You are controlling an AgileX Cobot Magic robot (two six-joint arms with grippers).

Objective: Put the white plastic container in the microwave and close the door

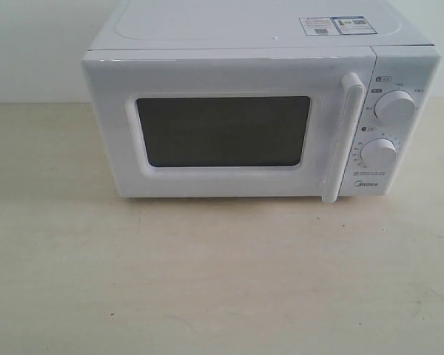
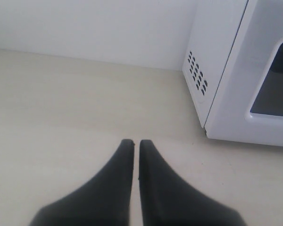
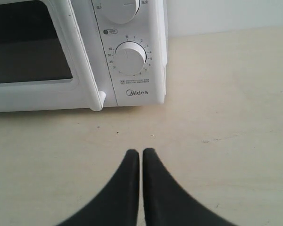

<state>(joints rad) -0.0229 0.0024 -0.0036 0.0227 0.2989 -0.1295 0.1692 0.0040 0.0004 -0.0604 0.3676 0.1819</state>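
The white plastic container shows in none of the three views. It is not on the bare tabletop (image 1: 207,281) in front, and I cannot tell where it is. Going by the task's wording, I expect it to be light, smooth and a little yielding at the walls. If so, a hold across its two short sides, pinching gently, should carry it without crushing or slipping.

In the exterior view the microwave (image 1: 263,70) stands at 12 o'clock on the tabletop, and its door (image 1: 222,74) sits flush and shut. The vertical bar handle (image 1: 345,137) lies at 3 o'clock from the dark window (image 1: 223,132), and the two knobs (image 1: 394,106) are further out at 3 o'clock. The door looks stiff and hinged on the 9 o'clock side. The handle is the place to pull, and its glossy plastic may be slippery.

The left hand (image 2: 136,142) has its black fingers pressed together with nothing between them. It hangs over the tabletop near the microwave's vented side wall (image 2: 196,76). The right hand (image 3: 141,151) is likewise drawn together and empty, facing the knob panel and the foot of the handle.

The window is too dark to show the cavity, so the turntable and anything inside are hidden. Neither arm appears in the exterior view. The print on the stickers (image 1: 334,26) is too small to read.
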